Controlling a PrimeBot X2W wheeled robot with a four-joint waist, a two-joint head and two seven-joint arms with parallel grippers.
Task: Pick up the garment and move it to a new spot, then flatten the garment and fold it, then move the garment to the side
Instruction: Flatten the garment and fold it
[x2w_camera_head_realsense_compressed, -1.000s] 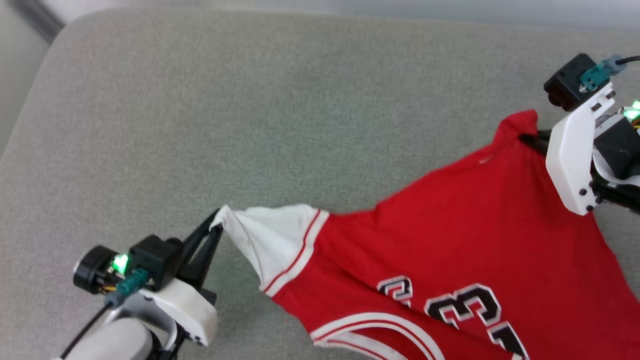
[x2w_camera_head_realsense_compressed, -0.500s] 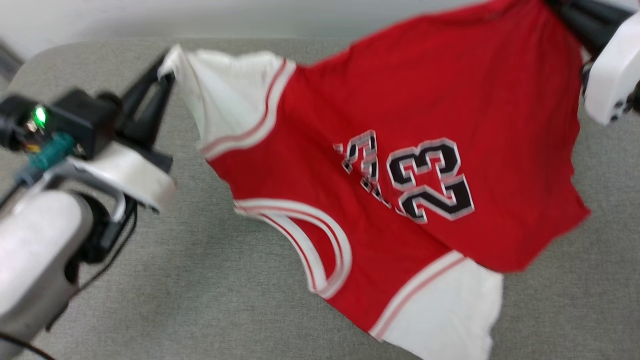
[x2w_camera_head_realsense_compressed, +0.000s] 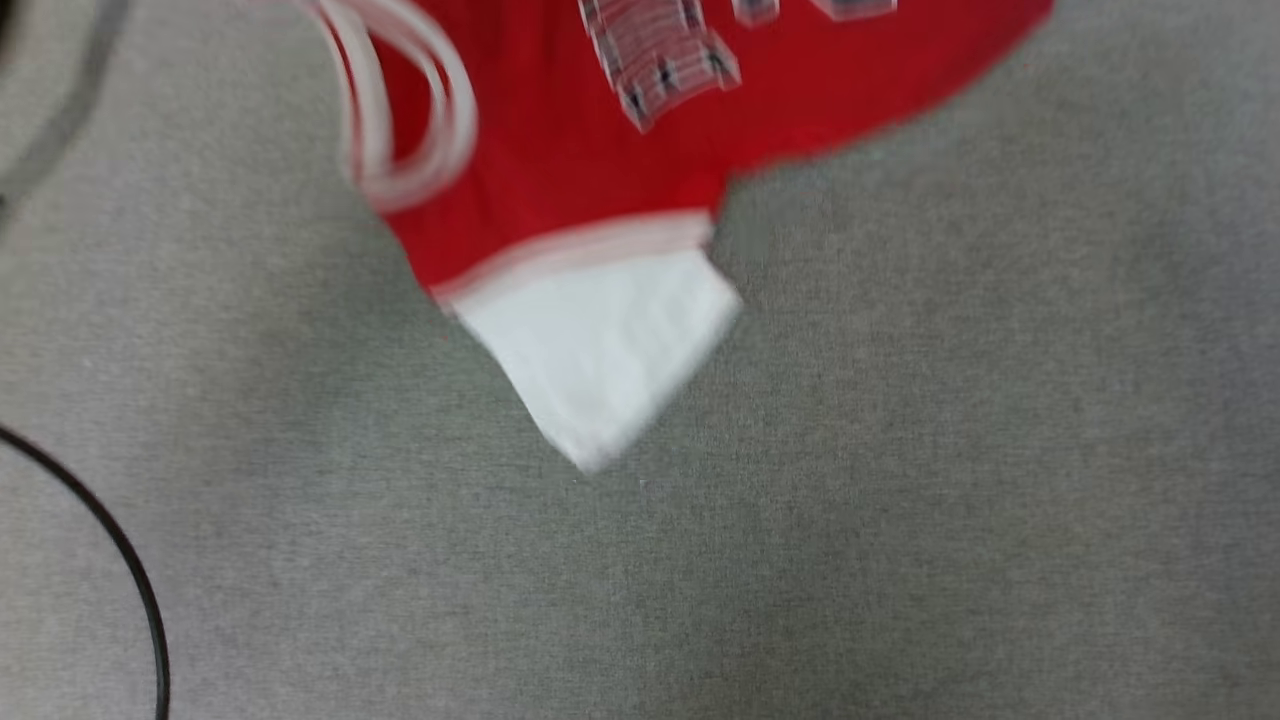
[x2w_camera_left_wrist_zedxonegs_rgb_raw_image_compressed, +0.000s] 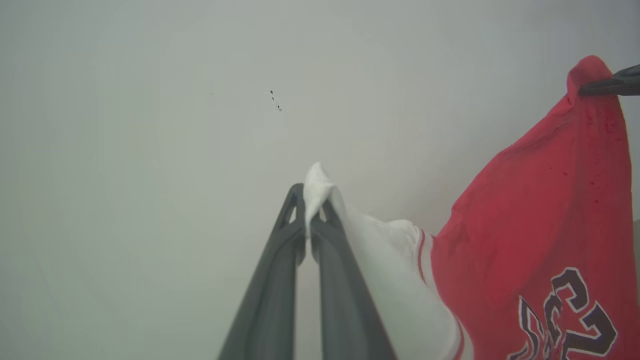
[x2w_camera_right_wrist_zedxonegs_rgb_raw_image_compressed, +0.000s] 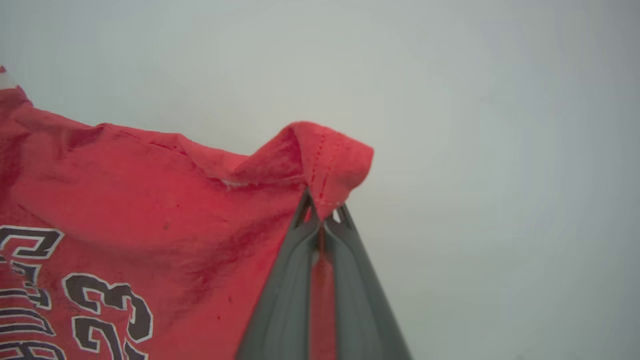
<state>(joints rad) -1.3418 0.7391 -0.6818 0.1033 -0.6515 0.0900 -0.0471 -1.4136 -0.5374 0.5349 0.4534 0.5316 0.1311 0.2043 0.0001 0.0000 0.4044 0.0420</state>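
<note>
The garment (x2w_camera_head_realsense_compressed: 560, 130) is a red jersey T-shirt with white sleeves, and it hangs in the air above the grey cushion (x2w_camera_head_realsense_compressed: 900, 450). In the head view its lower part dangles from the top edge, one white sleeve (x2w_camera_head_realsense_compressed: 600, 350) pointing down. My left gripper (x2w_camera_left_wrist_zedxonegs_rgb_raw_image_compressed: 311, 212) is shut on the tip of the other white sleeve (x2w_camera_left_wrist_zedxonegs_rgb_raw_image_compressed: 380, 260). My right gripper (x2w_camera_right_wrist_zedxonegs_rgb_raw_image_compressed: 322, 215) is shut on a bunched red hem corner (x2w_camera_right_wrist_zedxonegs_rgb_raw_image_compressed: 325, 155). The right gripper's dark fingertips (x2w_camera_left_wrist_zedxonegs_rgb_raw_image_compressed: 610, 85) also appear at the far right of the left wrist view, holding the red corner. The black numbers (x2w_camera_right_wrist_zedxonegs_rgb_raw_image_compressed: 107, 305) face my wrist cameras.
A grey fabric cushion spreads under the hanging shirt. A black cable (x2w_camera_head_realsense_compressed: 120, 560) curves across its lower left corner. Both wrist views look at a plain pale wall (x2w_camera_left_wrist_zedxonegs_rgb_raw_image_compressed: 200, 125).
Both grippers have lifted the garment off the cushion, and it now hangs stretched between them. The head camera has tilted down, so the grippers have left its picture.
</note>
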